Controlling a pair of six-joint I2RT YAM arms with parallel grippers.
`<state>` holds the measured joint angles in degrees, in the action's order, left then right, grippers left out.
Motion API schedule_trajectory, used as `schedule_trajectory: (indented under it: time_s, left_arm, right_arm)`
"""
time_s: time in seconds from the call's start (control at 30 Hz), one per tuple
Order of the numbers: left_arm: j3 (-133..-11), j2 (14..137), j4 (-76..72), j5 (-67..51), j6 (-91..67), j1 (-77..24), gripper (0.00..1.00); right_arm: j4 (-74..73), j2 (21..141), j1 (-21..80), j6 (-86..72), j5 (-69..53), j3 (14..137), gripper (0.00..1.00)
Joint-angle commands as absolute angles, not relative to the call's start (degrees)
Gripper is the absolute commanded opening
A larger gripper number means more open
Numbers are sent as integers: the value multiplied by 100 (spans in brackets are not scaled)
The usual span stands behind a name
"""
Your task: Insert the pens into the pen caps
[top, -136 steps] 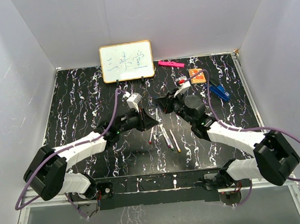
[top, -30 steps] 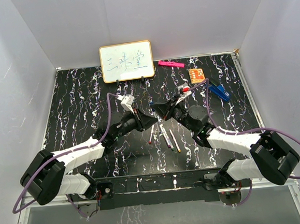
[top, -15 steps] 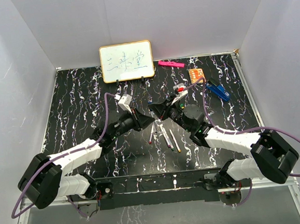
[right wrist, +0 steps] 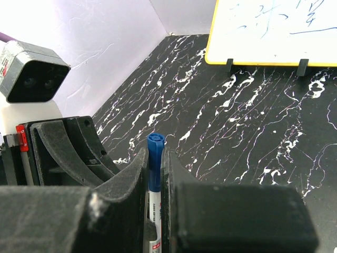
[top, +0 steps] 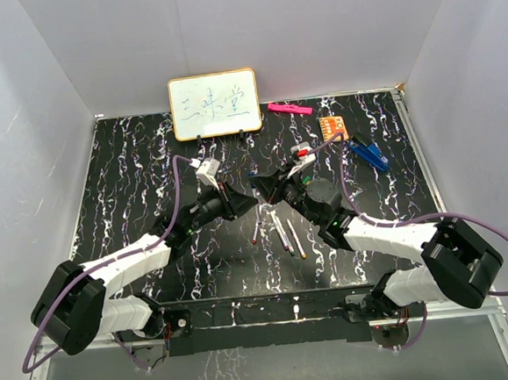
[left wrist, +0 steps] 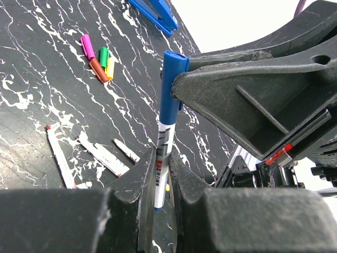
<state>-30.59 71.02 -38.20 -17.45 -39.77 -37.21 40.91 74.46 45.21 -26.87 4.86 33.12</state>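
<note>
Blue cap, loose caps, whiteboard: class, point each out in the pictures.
blue cap [left wrist: 171,89]: left wrist view, its middle.
loose caps [left wrist: 103,56]: left wrist view, the green one.
whiteboard [top: 215,104]: top external view, centre of its face.

One whiteboard [top: 215,104] stood on the desk [top: 129,165]. In front of the whiteboard lay four loose pens [top: 295,238]. Also there, a fifth pen [left wrist: 162,153] wore the one blue cap [left wrist: 169,89]. Right of the whiteboard lay four loose caps [left wrist: 103,56], one pink highlighter [top: 288,109] and one blue clip [top: 370,154].
</note>
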Motion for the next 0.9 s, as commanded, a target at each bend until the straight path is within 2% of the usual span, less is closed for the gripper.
schedule_trajectory:
  time_s: [0.0, 0.2, 0.23, 0.3, 0.4, 0.53, 0.6, 0.67, 0.87]
  left_arm:
    - [-3391, 6757, -5173, -882, -3964, -3358, 0]
    - [-3454, 6814, -4446, -1086, -3869, -3357, 0]
    - [-3450, 6818, -4201, -1097, -3837, -3357, 0]
    - [-3381, 6823, -3746, -1106, -3815, -3358, 0]
    - [-3205, 6818, -3090, -1035, -3806, -3357, 0]
    - [-3083, 7071, -2286, -991, -3759, -3353, 0]
    - [-3076, 7288, -1970, -932, -3780, -3329, 0]
    - [-3083, 7524, -1817, -897, -3818, -3279, 0]
    - [-3538, 8143, -1510, -629, -3583, -2959, 0]
  right_arm:
    - [2729, 7660, 4851, -2631, -112, 3076, 0]
    - [2534, 7734, 4847, -2592, 454, 3482, 0]
    - [2460, 7754, 4851, -2555, 562, 3629, 3]
    - [2373, 7778, 4844, -2432, 796, 3913, 17]
    - [2351, 7719, 4836, -2258, 1162, 4289, 56]
    - [2347, 7534, 4796, -2094, 1566, 4702, 67]
    - [2294, 7422, 4768, -2035, 1752, 4841, 77]
    - [2148, 7320, 4745, -2022, 2009, 4957, 81]
    - [790, 7412, 4541, -2261, 2750, 5443, 98]
